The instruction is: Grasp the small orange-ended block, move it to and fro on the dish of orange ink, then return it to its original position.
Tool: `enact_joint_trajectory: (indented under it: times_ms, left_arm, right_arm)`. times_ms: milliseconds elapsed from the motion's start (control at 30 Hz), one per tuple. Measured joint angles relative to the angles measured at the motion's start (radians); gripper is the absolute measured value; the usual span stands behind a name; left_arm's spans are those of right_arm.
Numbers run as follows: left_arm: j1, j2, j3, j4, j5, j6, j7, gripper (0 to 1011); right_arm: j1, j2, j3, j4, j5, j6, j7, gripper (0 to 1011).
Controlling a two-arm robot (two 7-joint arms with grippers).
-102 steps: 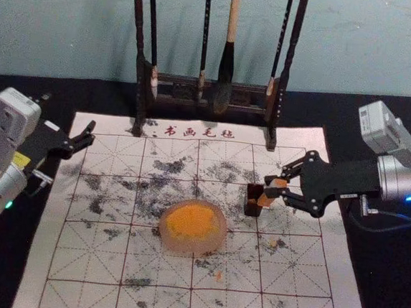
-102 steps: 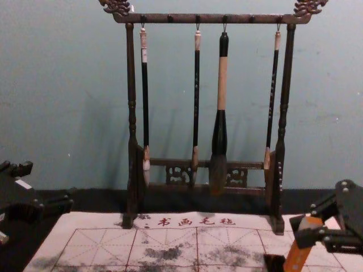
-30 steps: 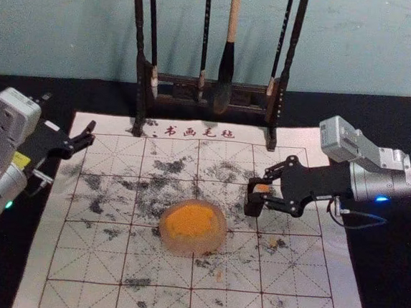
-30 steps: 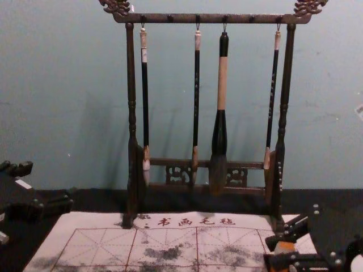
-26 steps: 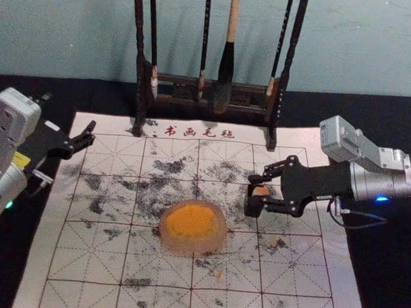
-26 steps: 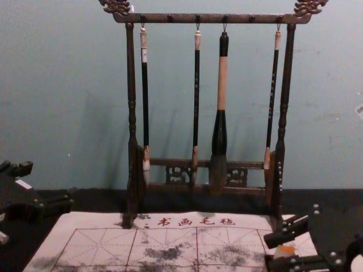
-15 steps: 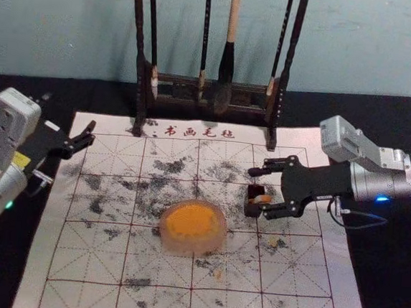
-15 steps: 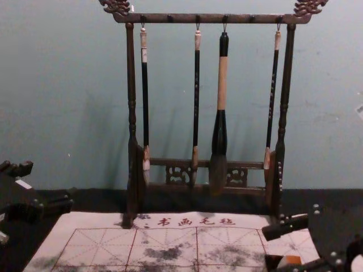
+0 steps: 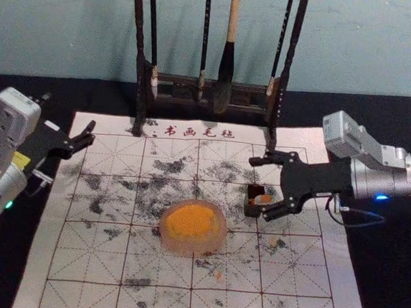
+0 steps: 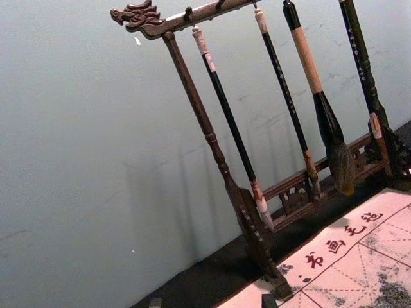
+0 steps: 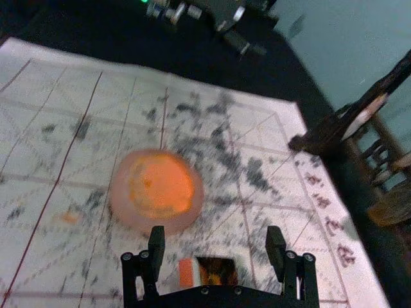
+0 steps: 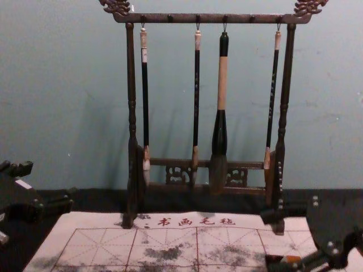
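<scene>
With its fingers spread wide, my right end effector (image 9: 258,188) has the small dark box (image 9: 253,211) between them; the orange-ended block (image 9: 263,199) sits in that box, near the ink dish (image 9: 189,245). My left end effector (image 9: 69,112) is parked, wide open, by the mat's (image 9: 85,259) left side.

4 brushes (image 12: 222,85) | 1 rack (image 12: 210,18) | 1 mat (image 9: 92,297) | 1 dish (image 9: 192,246) | 1 block (image 9: 263,199) | 1 box (image 9: 251,210) | 2 pincers (image 9: 260,188)

Plain blue-grey wall (image 12: 68,85), black tabletop (image 9: 381,285), carved dark rack (image 12: 181,18), 4 hanging brushes (image 12: 222,85)
</scene>
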Motion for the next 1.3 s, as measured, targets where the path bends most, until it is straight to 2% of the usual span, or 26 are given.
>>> enact_joint_trajectory:
  times_ms: [200, 267, 300, 333, 367, 400, 433, 533, 567, 767, 933, 1100, 1300]
  left_arm:
    - [0.0, 0.0, 0.0, 0.0, 0.0, 0.0, 0.0, 1001]
    - [0.0, 0.0, 0.0, 0.0, 0.0, 0.0, 0.0, 1001]
    - [0.0, 0.0, 0.0, 0.0, 0.0, 0.0, 0.0, 1001]
    - [0.0, 0.0, 0.0, 0.0, 0.0, 0.0, 0.0, 1001]
    - [0.0, 0.0, 0.0, 0.0, 0.0, 0.0, 0.0, 1001]
    - [0.0, 0.0, 0.0, 0.0, 0.0, 0.0, 0.0, 1001]
    - [0.0, 0.0, 0.0, 0.0, 0.0, 0.0, 0.0, 1001]
    - [0.0, 0.0, 0.0, 0.0, 0.0, 0.0, 0.0, 1001]
    - [0.0, 0.0, 0.0, 0.0, 0.0, 0.0, 0.0, 1001]
    - [0.0, 0.0, 0.0, 0.0, 0.0, 0.0, 0.0, 1001]
    - [0.0, 0.0, 0.0, 0.0, 0.0, 0.0, 0.0, 1001]
    - [0.0, 0.0, 0.0, 0.0, 0.0, 0.0, 0.0, 1001]
    - [0.0, 0.0, 0.0, 0.0, 0.0, 0.0, 0.0, 1001]
  right_arm:
    - [-0.049, 0.016, 0.058, -0.072, 0.054, 0.004, -0.056, 1002]
    - [-0.092, 0.028, 0.095, -0.122, 0.075, 0.013, -0.122, 1002]
    - [-0.122, 0.035, 0.122, -0.156, 0.087, 0.023, -0.174, 1000]
    - [-0.122, 0.035, 0.122, -0.156, 0.087, 0.023, -0.174, 1002]
    - [-0.155, 0.04, 0.149, -0.187, 0.097, 0.039, -0.233, 1002]
    - [-0.173, 0.041, 0.161, -0.203, 0.099, 0.049, -0.266, 1000]
    - [-0.208, 0.044, 0.186, -0.233, 0.101, 0.07, -0.337, 1000]
    - [-0.264, 0.041, 0.223, -0.271, 0.104, 0.102, -0.441, 1002]
    - [-0.293, 0.036, 0.242, -0.286, 0.109, 0.12, -0.496, 1002]
    - [-0.381, 0.003, 0.294, -0.313, 0.115, 0.148, -0.636, 1002]
    - [-0.419, -0.03, 0.313, -0.307, 0.114, 0.152, -0.699, 1002]
    - [-0.437, -0.065, 0.318, -0.276, 0.082, 0.152, -0.753, 1002]
    - [-0.441, -0.084, 0.324, -0.254, 0.058, 0.146, -0.777, 1002]
